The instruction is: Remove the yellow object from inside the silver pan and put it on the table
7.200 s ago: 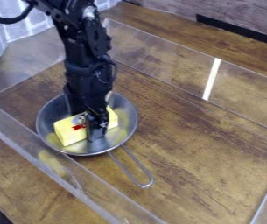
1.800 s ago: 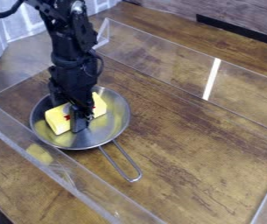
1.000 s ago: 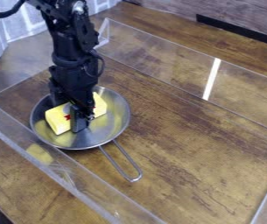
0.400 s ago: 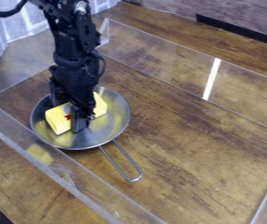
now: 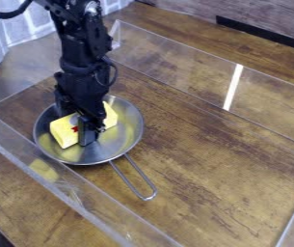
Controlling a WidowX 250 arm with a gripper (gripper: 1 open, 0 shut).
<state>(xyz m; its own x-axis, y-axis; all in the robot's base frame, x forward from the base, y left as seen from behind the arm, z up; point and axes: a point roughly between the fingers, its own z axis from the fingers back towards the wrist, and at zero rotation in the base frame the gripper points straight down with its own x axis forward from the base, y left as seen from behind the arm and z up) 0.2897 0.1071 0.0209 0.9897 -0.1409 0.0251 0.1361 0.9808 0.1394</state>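
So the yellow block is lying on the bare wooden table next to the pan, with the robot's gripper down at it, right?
Not quite: the camera view shows the yellow block inside the pan, not beside it. The gripper is indeed down at it.

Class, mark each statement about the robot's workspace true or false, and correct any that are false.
1. The yellow block is inside the silver pan. True.
2. The pan's wire handle points toward the robot arm. False: it points away from the arm, toward the bottom of the picture.
3. The table is made of brown wood. True.
4. The arm is out over the bare table, away from the pan. False: it reaches down over the pan, and its jaws are at the yellow block.
5. The white strip lies inside the pan. False: it is well away from the pan, to the right in the picture.
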